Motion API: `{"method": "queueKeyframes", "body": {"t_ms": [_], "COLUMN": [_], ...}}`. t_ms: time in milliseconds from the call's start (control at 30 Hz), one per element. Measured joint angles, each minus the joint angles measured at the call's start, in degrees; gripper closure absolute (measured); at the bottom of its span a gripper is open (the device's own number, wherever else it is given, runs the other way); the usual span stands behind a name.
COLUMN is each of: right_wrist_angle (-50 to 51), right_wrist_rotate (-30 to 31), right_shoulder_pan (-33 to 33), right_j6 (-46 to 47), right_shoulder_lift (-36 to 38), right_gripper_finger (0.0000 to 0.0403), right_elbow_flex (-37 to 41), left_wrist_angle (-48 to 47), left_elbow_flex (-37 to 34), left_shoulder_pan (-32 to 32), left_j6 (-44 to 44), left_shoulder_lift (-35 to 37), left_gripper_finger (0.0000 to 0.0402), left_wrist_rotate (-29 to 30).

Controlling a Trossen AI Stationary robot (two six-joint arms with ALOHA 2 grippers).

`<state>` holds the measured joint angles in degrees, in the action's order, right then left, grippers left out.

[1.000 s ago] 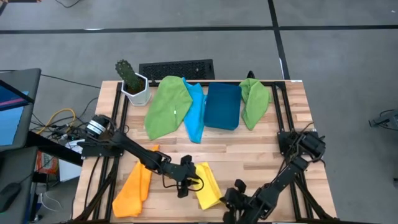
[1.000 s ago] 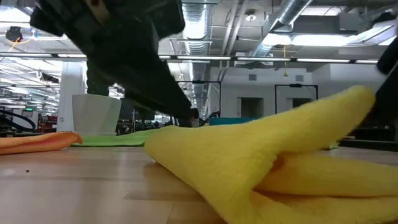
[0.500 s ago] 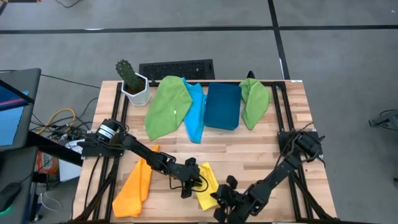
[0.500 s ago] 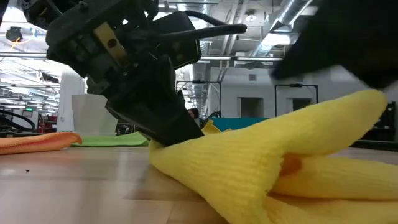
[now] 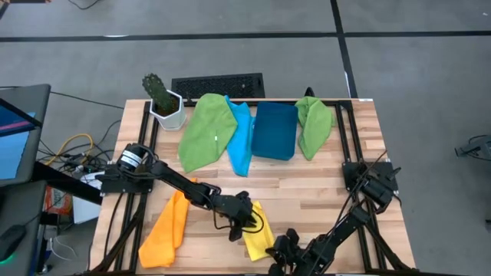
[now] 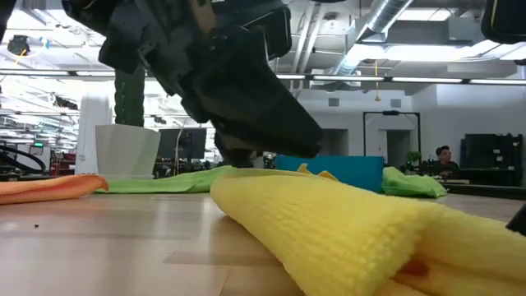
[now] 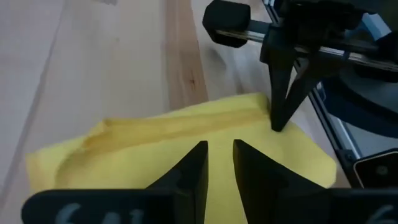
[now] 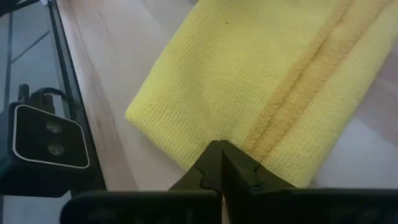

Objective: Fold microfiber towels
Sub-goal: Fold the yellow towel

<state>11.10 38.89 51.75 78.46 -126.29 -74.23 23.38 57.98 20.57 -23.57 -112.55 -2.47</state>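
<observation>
Table [image 5: 322, 195] first: butcher-block top, with a green towel [image 5: 207, 130], a light blue one [image 5: 241, 138], a dark blue bin [image 5: 275, 130] and a second green towel [image 5: 313, 124] strung along the 12 o'clock edge. Potted cactus [image 5: 163, 101] sits at about 11, keyboard [image 5: 218, 84] just past the far edge.

Orange towel [image 5: 165, 230] lies at roughly 7 o'clock, already looking doubled over.

Yellow towel [image 5: 256, 230] is the one in play, down at 6 near the front edge, folded into a thick strip with a seam running along it.

Left gripper [image 7: 219, 163] sits right over the yellow cloth, fingers nearly together with just a thin slit between them and nothing visibly pinched. Right gripper [image 8: 222, 163] is at the towel's front end, fingers closed to a point at the hem; can't tell if any cloth is caught.

Handling-wise I'd guess it's light, floppy and grippy rather than slick, so it'll sag and drag. Best bet is pinching a corner or the hem edge, not the bulky middle.
</observation>
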Motion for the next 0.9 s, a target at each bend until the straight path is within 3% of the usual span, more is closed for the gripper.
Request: {"method": "queueKeyframes", "body": {"t_ms": [333, 567, 700, 833, 900], "right_wrist_angle": [-0.36, -0.47, 0.29, -4.41, -7.64], "right_wrist_rotate": [0.21, 0.86, 6.88, 16.83, 16.82], "right_shoulder_pan": [0.24, 0.7, 1.72, 1.32, 0.11], "right_j6": [0.09, 2.0, 0.71, -9.09, -14.31], "right_shoulder_lift": [-0.05, 0.13, 3.5, 6.88, 5.93], "right_gripper_finger": [0.0376, 0.0379, 0.0376, 0.0379, 0.0381], "right_elbow_flex": [0.14, 0.21, 0.57, -0.71, -0.53], "left_wrist_angle": [-3.29, 6.04, 6.93, 7.84, 8.53], "left_elbow_flex": [-0.14, 0.24, 0.28, 0.13, 0.18], "left_shoulder_pan": [-1.83, -4.84, -5.46, -5.41, -5.37], "left_j6": [8.9, 5.38, 3.52, 3.54, 3.52], "left_shoulder_lift": [-1.68, -8.96, -10.65, -10.79, -10.87], "left_gripper_finger": [0.0336, 0.0336, 0.0336, 0.0336, 0.0336], "left_wrist_rotate": [6.38, 1.55, -1.17, -1.07, -0.7]}}
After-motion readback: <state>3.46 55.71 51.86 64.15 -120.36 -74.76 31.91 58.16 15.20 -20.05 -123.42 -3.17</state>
